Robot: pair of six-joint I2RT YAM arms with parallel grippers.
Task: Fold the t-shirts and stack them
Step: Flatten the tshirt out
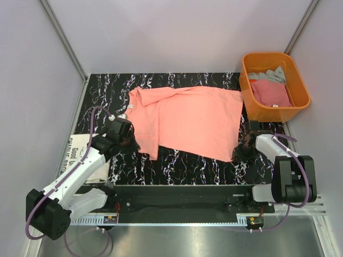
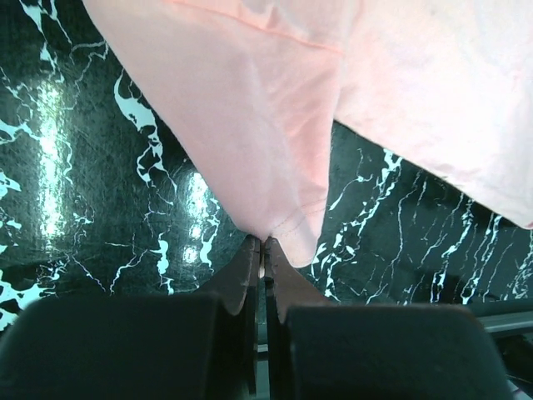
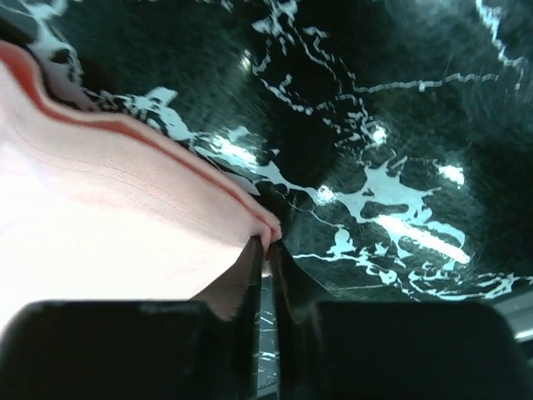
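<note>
Salmon-pink t-shirt (image 1: 187, 120) lay spread on the bench (image 1: 177, 163). The left fingers (image 2: 241, 279) were pinched shut on its near-left edge and the right fingers (image 3: 237, 279) on its hem corner. Raising both ends evenly would likely keep the fold straight.

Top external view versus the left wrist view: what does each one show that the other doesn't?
Only the top view shows the orange tub with its grey shirt and deeper pink shirt, and the right gripper at a near corner of the salmon-pink t-shirt. Only the left wrist view shows, close up, the left gripper pinched shut on a tip of cloth. Both show that t-shirt and the black marbled table.
</note>
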